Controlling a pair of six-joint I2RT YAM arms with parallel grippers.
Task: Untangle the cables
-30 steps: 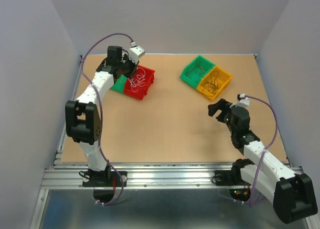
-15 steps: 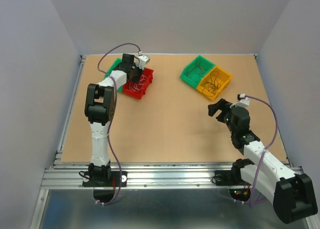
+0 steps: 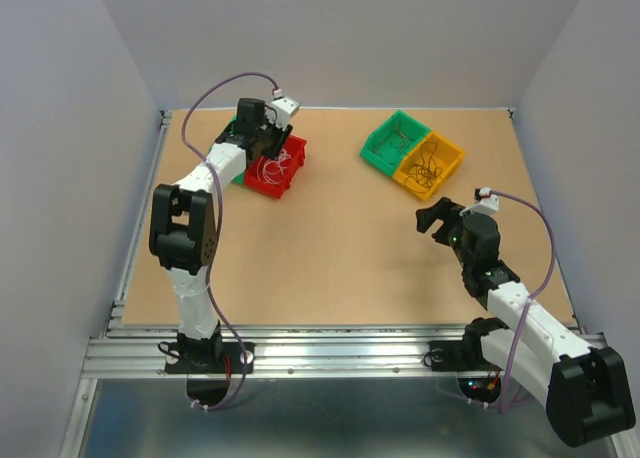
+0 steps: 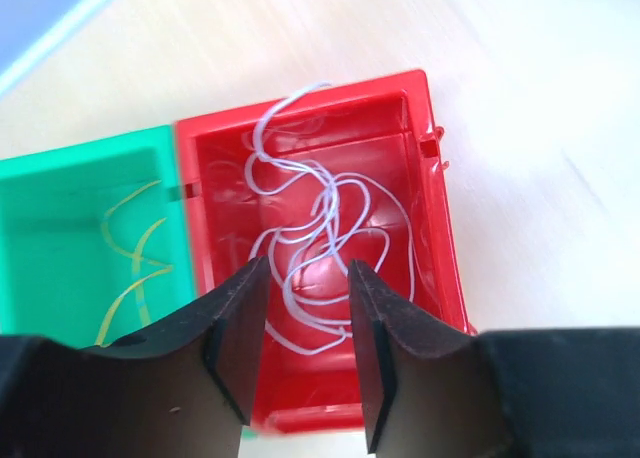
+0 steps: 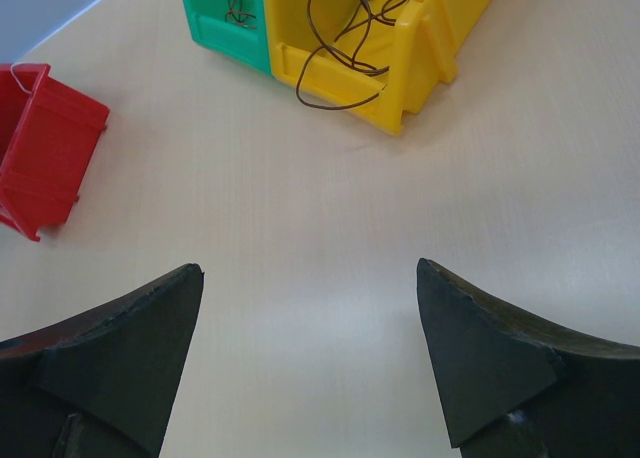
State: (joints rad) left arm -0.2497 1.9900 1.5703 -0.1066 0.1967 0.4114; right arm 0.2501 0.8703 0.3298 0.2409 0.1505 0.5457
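- Your table point(image 3: 330, 258) is a tan board, with both arms bolted at its near edge.
- The left arm point(image 3: 185, 228) reaches to the far left corner; the right arm point(image 3: 510, 298) bends over bare board, its gripper close to the yellow bin.
- At far left a red bin point(image 4: 380, 103) sits touching a green bin point(image 4: 50, 228). At far right a yellow bin point(image 5: 430, 38) sits touching a second green bin point(image 5: 215, 23).
- Your left gripper point(image 4: 307, 268) hangs over the red bin with its jaws parted and holding nothing. From the wrist view you cannot tell whether its tips touch the strands below.
- Your right gripper point(image 5: 308, 270) is spread wide and empty, above the bare table near the yellow bin.
- The cables lie sorted by colour:
  - whitish loops point(image 4: 325, 203) tangled inside the red bin, one loop rising over its far wall;
  - brown cables point(image 5: 350, 18) in the yellow bin, one curl hanging over its near wall;
  - yellowish strands point(image 4: 140, 240) in the left green bin;
  - a few dark wires point(image 5: 238, 3) in the right green bin.
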